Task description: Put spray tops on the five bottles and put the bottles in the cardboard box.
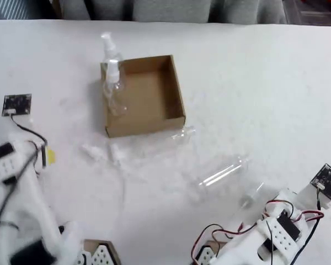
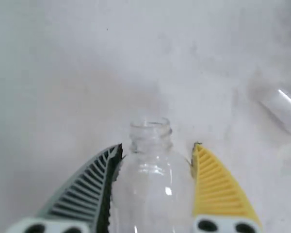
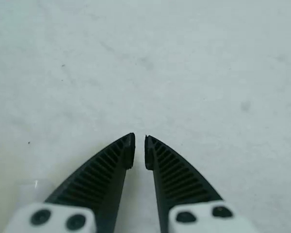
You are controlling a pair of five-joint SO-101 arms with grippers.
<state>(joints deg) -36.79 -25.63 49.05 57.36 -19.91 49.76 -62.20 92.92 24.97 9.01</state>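
My left gripper (image 2: 156,148) is shut on a clear bottle (image 2: 150,184) with an open neck and no spray top, held between its grey and yellow fingers. A second clear bottle (image 2: 280,106) lies farther off on the table. In the high view the cardboard box (image 1: 149,118) stands at the middle. One bottle with a spray top (image 1: 113,85) stands at the box's left wall, and another (image 1: 108,48) stands just behind it. Three clear bottles (image 1: 223,172) (image 1: 183,133) (image 1: 252,194) lie in front of the box. My right gripper (image 3: 139,151) is shut above bare table, with nothing between its black fingers.
Loose white spray tops (image 1: 99,152) lie left of the box's front. Small black camera boards sit at the left (image 1: 17,104) and at the right (image 1: 326,181). The right arm (image 1: 265,237) and the left arm (image 1: 22,210) stand along the table's front edge.
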